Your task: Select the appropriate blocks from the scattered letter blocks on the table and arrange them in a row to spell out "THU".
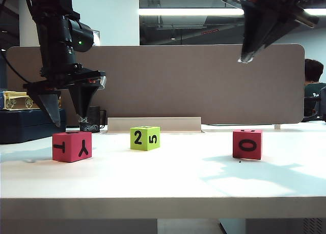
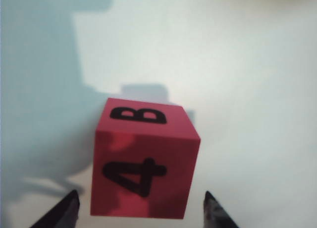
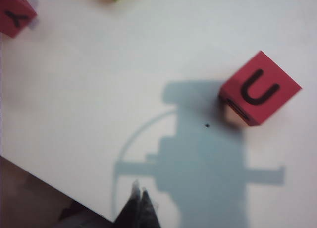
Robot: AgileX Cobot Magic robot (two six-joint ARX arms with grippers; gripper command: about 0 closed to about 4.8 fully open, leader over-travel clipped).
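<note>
The white table (image 1: 163, 185) carries three letter blocks (image 1: 145, 138), well apart.

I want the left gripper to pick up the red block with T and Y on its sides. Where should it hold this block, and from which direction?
Hold the red T/Y block by two opposite upright side faces, coming straight down. It sits flat on the table, and the open left gripper hovers just above, fingers either side. The right gripper is shut, high up.

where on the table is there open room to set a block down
Widest bare patch: between the lime-green block and the right red block, plus the front strip of the table. Narrower gap between the left red block and the green. Crowded left: the open left tool hangs over that block. The shut right tool is high.
</note>
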